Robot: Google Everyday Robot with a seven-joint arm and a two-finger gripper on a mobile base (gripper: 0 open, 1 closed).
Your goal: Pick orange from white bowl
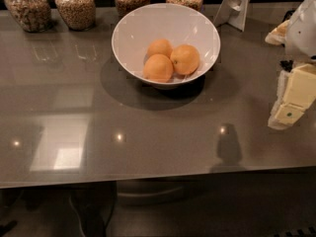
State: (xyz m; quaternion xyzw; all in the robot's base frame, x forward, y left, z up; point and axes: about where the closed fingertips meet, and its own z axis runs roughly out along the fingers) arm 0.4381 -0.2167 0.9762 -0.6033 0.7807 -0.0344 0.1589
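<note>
orange (184, 59) in white bowl (133, 28) w/ 2 other oranges (159, 68) | gripper (286, 116) at R edge, over table (148, 127)

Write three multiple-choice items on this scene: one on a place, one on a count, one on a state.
1. Where is the pincer relative to the bowl?
A. Inside it
B. Off to its right, over the table
C. Off to its left

2. How many oranges lie in the bowl?
A. Two
B. Three
C. Four

3. The orange with the dark dot is:
A. Resting in the bowl
B. Held by the pincer
C. Lying on the table

Answers:
1. B, the pincer sits at the view's right edge, well apart from the bowl.
2. B, three fruits are clustered in the bowl.
3. A, it sits in the bowl beside the other two, with the pincer nowhere near it.
</note>
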